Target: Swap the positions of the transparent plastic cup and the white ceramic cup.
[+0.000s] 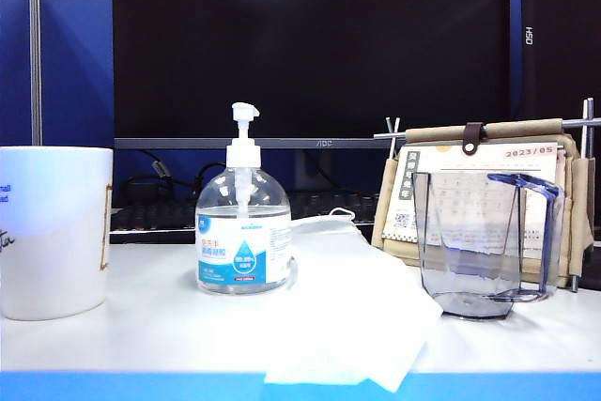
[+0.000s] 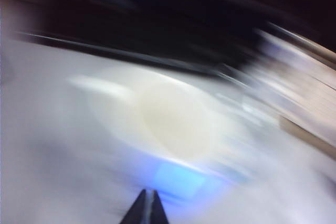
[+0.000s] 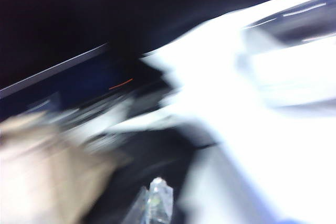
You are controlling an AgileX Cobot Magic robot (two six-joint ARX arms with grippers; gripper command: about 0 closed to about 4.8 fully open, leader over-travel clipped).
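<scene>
White ceramic cup stands at the desk's left edge, the transparent plastic cup near the right edge before a desk calendar; between them stand a pump bottle and a crumpled white tissue.

Judged from this, neither cup is in hand; a carry across the middle could knock the bottle over or drag the tissue, and the tinted cup's faceted walls may slip in a narrow pinch.

The exterior view shows both cups sharply but no arm. Only the wrist views show the pincers, both heavily blurred: the left gripper has its tips pressed together on nothing, over a pale round shape that may be the mug; the right gripper likewise looks closed and empty.
</scene>
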